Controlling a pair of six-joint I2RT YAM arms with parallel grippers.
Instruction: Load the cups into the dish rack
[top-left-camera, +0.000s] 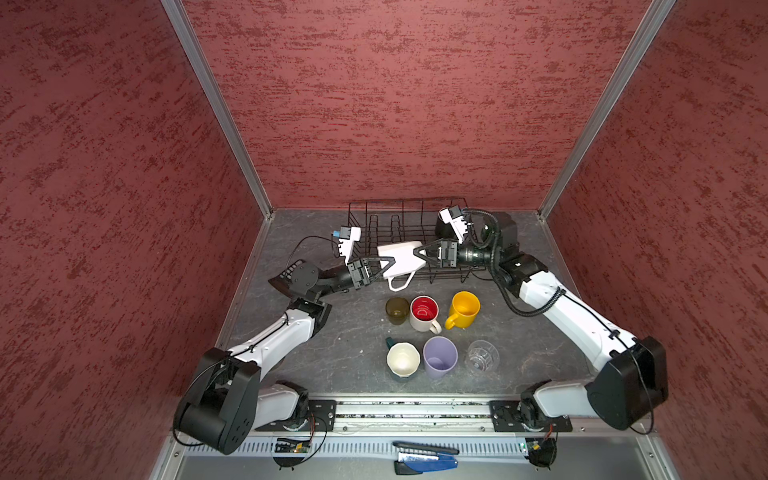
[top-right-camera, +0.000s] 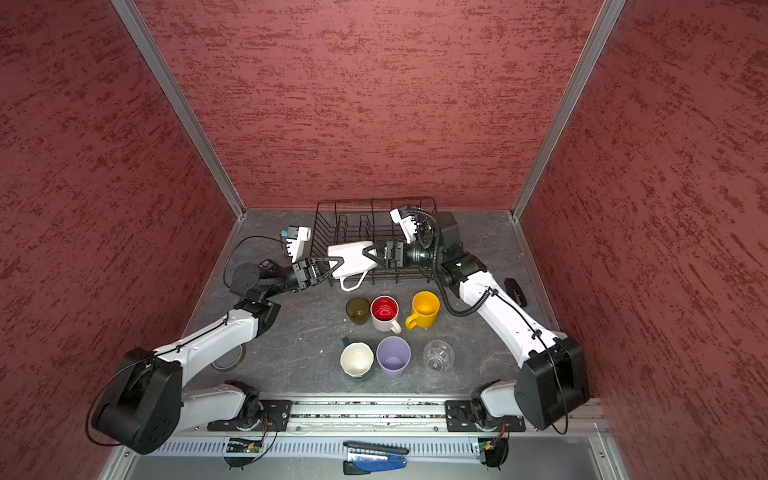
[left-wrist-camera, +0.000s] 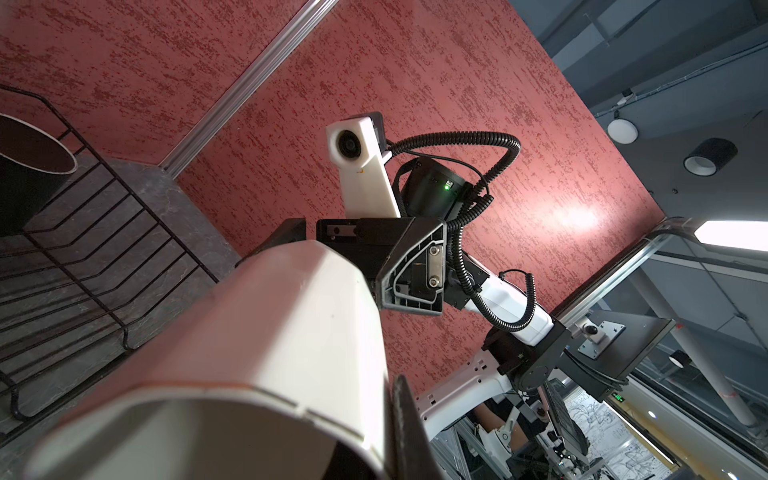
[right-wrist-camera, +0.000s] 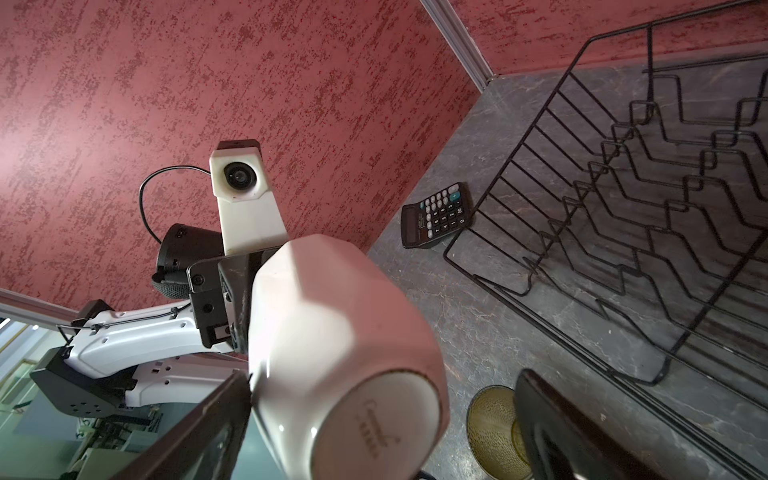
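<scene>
A white faceted mug (top-left-camera: 401, 259) hangs on its side over the front rim of the black wire dish rack (top-left-camera: 415, 205). My left gripper (top-left-camera: 384, 266) is shut on its rim, one finger (left-wrist-camera: 403, 419) lying outside the wall. My right gripper (top-left-camera: 422, 253) stands open around the mug's base (right-wrist-camera: 374, 419), with a gap on one side. A black mug (left-wrist-camera: 29, 166) sits in the rack. On the table stand an olive tumbler (top-left-camera: 397, 309), a red-lined mug (top-left-camera: 424, 312), a yellow mug (top-left-camera: 464, 308), a teal mug (top-left-camera: 403, 359), a lavender tumbler (top-left-camera: 439, 356) and a clear glass (top-left-camera: 482, 355).
A calculator (right-wrist-camera: 436, 214) lies on the table left of the rack, beside my left wrist. A tape roll (top-right-camera: 228, 361) shows under the left arm. A small black object (top-right-camera: 515, 291) lies at the right edge. Red walls close three sides.
</scene>
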